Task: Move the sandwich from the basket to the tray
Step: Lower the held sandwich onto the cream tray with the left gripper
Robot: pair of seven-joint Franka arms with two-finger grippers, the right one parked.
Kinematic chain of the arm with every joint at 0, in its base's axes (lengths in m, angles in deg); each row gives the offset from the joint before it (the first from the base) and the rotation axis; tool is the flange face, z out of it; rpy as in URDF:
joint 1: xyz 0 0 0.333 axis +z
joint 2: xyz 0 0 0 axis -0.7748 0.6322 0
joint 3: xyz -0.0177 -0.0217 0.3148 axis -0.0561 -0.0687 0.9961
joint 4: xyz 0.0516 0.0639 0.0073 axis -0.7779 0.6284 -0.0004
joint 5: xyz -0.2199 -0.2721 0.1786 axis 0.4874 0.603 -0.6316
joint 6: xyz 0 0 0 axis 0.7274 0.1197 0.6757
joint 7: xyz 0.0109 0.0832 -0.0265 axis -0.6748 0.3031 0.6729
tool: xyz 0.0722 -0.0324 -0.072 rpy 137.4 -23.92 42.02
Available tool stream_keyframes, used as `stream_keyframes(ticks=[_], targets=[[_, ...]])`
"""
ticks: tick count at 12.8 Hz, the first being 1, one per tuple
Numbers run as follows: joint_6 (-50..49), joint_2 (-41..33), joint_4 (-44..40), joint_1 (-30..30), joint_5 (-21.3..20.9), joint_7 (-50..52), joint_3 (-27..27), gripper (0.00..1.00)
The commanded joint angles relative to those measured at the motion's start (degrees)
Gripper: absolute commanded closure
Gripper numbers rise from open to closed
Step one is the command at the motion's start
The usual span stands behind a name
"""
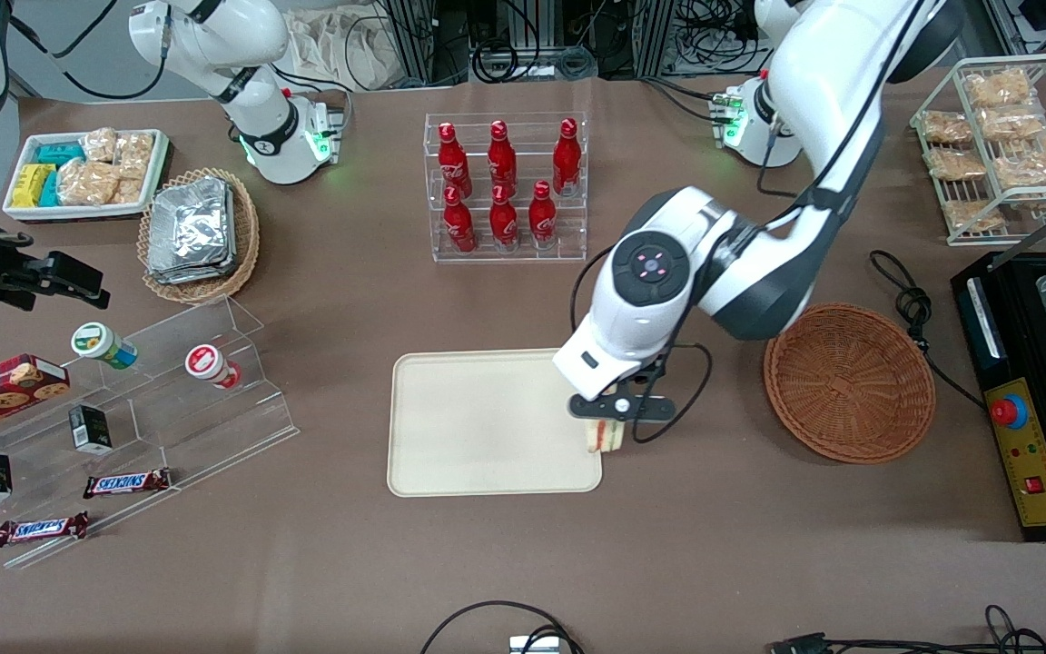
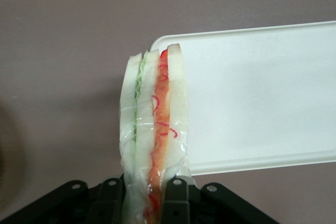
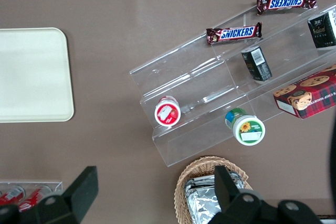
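Observation:
My left gripper is shut on the clear-wrapped sandwich, which hangs over the corner of the cream tray nearest the basket. The wrist view shows the sandwich edge-on, with green and orange-red filling between pale bread, pinched between the black fingers. Its tip reaches over the rim of the tray. The reddish-brown wicker basket sits on the table beside the tray, toward the working arm's end, with nothing in it.
A clear rack of red bottles stands farther from the front camera than the tray. A black appliance and a wire rack of bagged snacks stand at the working arm's end. Clear display steps and a foil-packet basket lie toward the parked arm's end.

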Motion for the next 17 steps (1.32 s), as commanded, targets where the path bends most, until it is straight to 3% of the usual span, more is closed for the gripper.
stream_keyframes(ticks=[1, 8, 17], targets=[[2.7, 4.5, -2.9, -1.8, -1.3, 2.1, 0.2, 0.79], [11.1, 12.6, -3.0, -5.0, -9.9, 9.1, 0.3, 0.78], [13.0, 16.0, -2.3, -6.0, -10.9, 9.9, 0.3, 0.72]])
